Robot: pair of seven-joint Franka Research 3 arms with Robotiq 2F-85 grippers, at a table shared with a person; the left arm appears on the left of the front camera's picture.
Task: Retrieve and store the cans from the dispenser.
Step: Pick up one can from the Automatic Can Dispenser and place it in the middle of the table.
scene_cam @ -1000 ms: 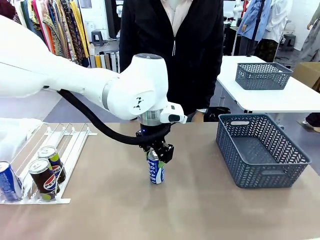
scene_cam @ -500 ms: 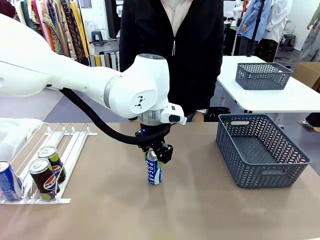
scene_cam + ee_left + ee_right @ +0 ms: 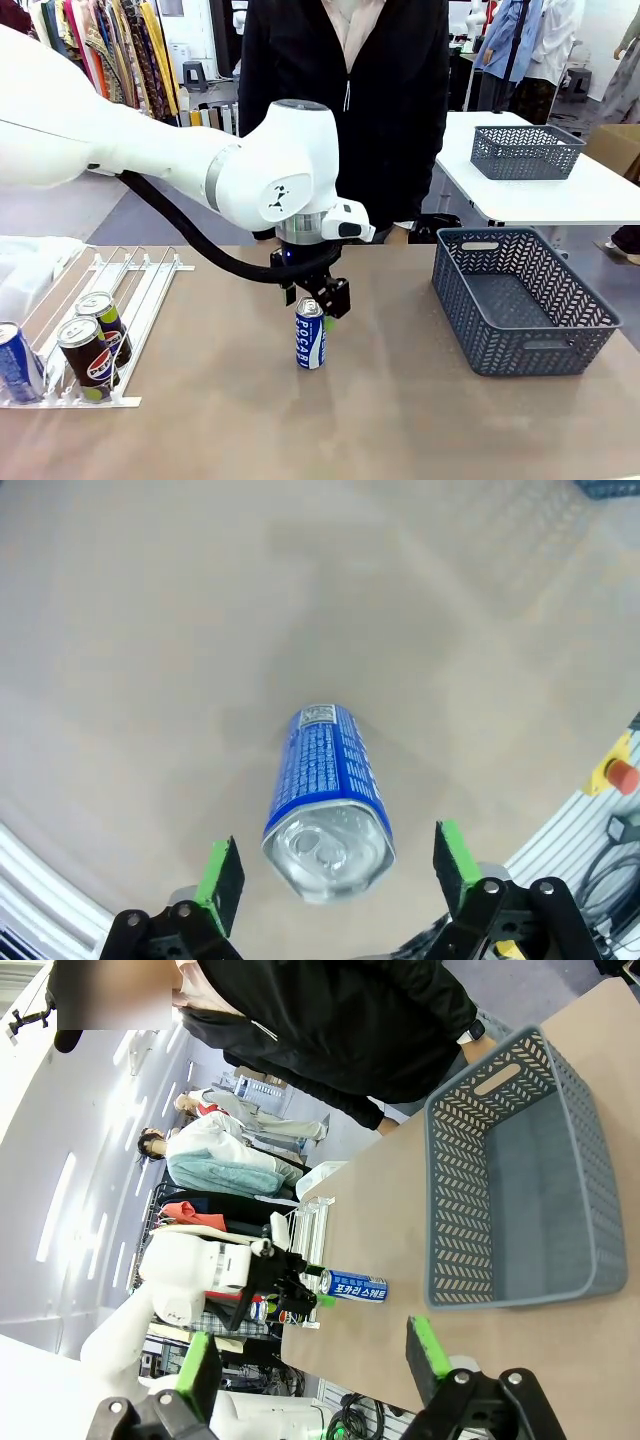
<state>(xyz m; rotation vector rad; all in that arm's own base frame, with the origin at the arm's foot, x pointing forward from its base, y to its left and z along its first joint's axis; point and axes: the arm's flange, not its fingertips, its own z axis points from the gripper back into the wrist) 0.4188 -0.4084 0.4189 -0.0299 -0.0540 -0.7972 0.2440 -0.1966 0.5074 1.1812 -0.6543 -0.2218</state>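
A blue can (image 3: pixel 311 335) with white lettering stands upright on the tan table near its middle. Just above its silver top hangs my left gripper (image 3: pixel 312 300), open, its green pads apart from the can on either side. From the left wrist view the can (image 3: pixel 330 800) rises between the spread fingers of that gripper (image 3: pixel 337 863). At the left, the white railed dispenser (image 3: pixel 140 285) holds two black cans (image 3: pixel 90 357) and another blue can (image 3: pixel 15 362) at its low end. My right gripper (image 3: pixel 312 1355) is open and holds nothing, well back from the table's right side.
A dark grey mesh basket (image 3: pixel 520 300) sits on the table's right side, with nothing in it. A person in a black jacket (image 3: pixel 345 100) stands at the far edge behind the can. A second basket (image 3: pixel 525 150) rests on a white table beyond.
My left gripper has opened and lifted slightly, letting go of the blue can, which stays standing on the table.
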